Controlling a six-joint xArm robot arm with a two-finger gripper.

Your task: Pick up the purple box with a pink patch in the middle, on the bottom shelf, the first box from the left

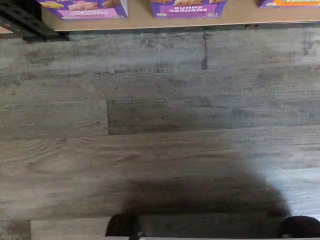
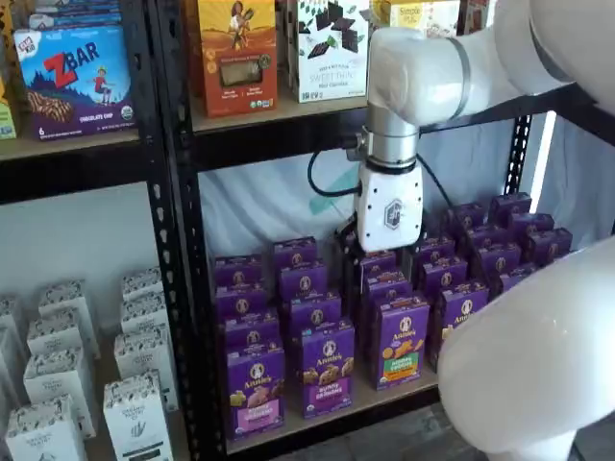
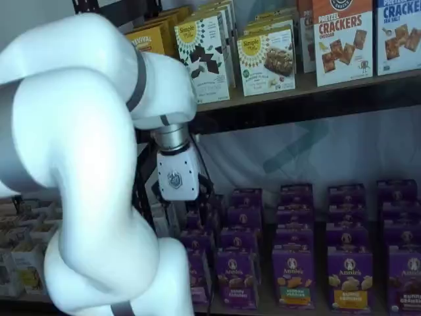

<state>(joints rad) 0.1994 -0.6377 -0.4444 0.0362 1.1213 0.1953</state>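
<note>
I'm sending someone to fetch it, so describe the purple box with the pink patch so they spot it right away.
Find the black rack's bottom shelf, packed with purple boxes. The purple box stands in the front row at the left end. It alone has a pink band across its lower face; the box beside it has white lettering on a purple band.

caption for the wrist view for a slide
Wrist camera looks down at grey wood-plank floor, with the bottom shelf's front edge and the purple box on it just in view.
</note>
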